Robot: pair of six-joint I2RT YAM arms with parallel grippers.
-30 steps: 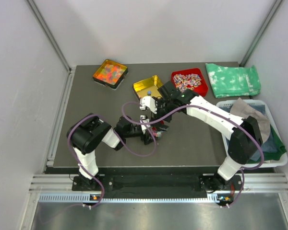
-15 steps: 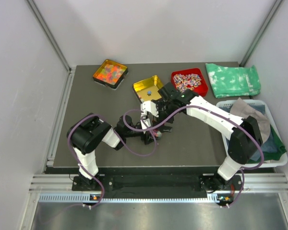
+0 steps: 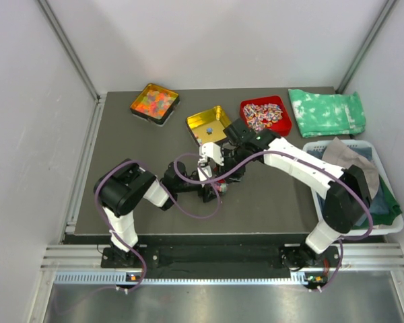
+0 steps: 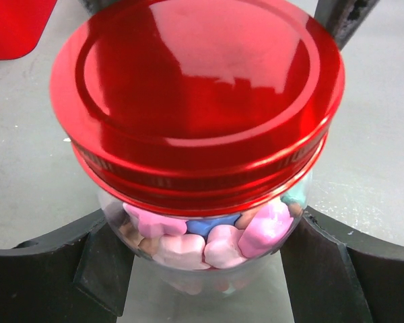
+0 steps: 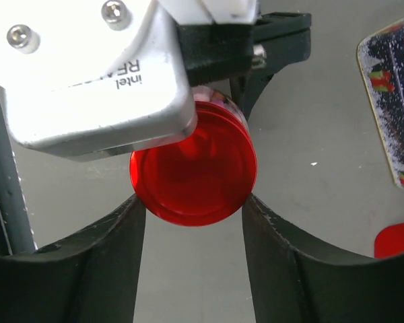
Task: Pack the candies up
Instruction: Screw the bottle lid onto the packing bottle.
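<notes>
A clear jar [image 4: 209,269] of the candies [image 4: 209,242], pink and blue showing, stands mid-table under a red lid [image 4: 195,87]. My left gripper [image 4: 207,266] is shut on the jar's body, one finger on each side; it shows in the top view [image 3: 207,191]. My right gripper [image 5: 193,202] reaches down from above, and its fingers [image 5: 121,256] touch the two sides of the red lid [image 5: 193,168]. It sits over the jar in the top view [image 3: 219,176]. A few loose candies lie in the yellow tray [image 3: 209,121].
A red tray [image 3: 264,114] of striped wrapped sweets and a black tray [image 3: 154,102] of orange gummies stand at the back. A green cloth [image 3: 326,111] lies at the back right. A white basket [image 3: 316,144] of cloths stands at the right edge.
My right gripper has closed onto the jar's lid. My left gripper has stayed on the jar.
</notes>
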